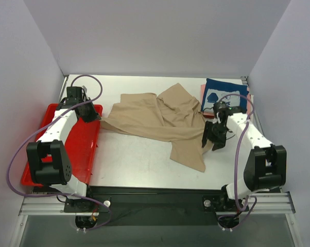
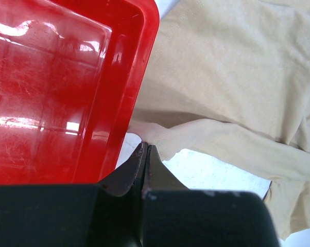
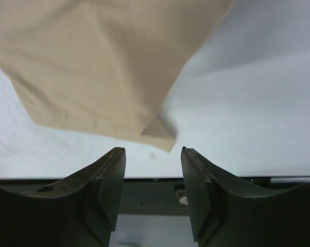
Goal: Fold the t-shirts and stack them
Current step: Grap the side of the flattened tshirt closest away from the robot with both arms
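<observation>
We see the tan t-shirt [image 1: 160,121] lying crumpled and partly spread across the middle of the table [image 1: 139,159], one edge trailing left toward the red tray [image 1: 88,149] and a long flap reaching toward the near right. The left gripper [image 2: 146,148] sits just beside the tray's rim with its jaws pressed together on the shirt's left edge (a taut ridge of cloth runs away from the tips in the left wrist view). The right gripper [image 3: 153,153] hangs low over the table at the shirt's near right flap, jaws apart with nothing between them; a folded-over corner of tan cloth lies just ahead of its fingertips. At the back right corner we find the navy t-shirt [image 1: 220,95] with its white print facing up, resting on a pink t-shirt [image 1: 203,91] whose edge peeks out on the left.
</observation>
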Motion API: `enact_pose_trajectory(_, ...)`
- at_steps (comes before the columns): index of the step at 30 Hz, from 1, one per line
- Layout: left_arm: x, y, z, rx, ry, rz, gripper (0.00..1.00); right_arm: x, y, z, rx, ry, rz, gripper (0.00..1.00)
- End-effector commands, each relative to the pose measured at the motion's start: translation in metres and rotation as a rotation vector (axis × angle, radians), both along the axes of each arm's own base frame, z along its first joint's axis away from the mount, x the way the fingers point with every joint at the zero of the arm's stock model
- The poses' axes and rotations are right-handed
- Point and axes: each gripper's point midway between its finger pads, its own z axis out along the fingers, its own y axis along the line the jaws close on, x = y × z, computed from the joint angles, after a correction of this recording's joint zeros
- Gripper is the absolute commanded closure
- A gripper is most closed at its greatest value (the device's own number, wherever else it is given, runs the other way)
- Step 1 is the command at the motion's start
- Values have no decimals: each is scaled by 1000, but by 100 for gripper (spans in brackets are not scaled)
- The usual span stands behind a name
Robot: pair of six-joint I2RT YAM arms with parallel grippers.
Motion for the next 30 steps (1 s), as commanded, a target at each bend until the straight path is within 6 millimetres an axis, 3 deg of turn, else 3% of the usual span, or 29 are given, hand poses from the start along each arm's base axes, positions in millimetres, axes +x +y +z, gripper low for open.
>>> enact_pose_trajectory(1, 19, -4, 19, -11, -88, -25, 100, -50, 16, -9, 36, 109, -3, 54)
enact_pose_trajectory(7, 16, -5, 16, -14, -72, -39, 100, -87, 19, -28, 25, 176, -33, 58)
enact_pose_trajectory(11, 15, -5, 16, -14, -70, -42, 100, -98, 19, -41, 26, 191, -33, 60)
enact_pose_trajectory(28, 4, -4, 15, 1, -49, -52, 100, -98, 21, -78, -1, 176, -54, 67)
enact_pose_trajectory(30, 3, -4, 15, 1, -47, -52, 100, -98, 20, -81, -17, 174, -56, 72)
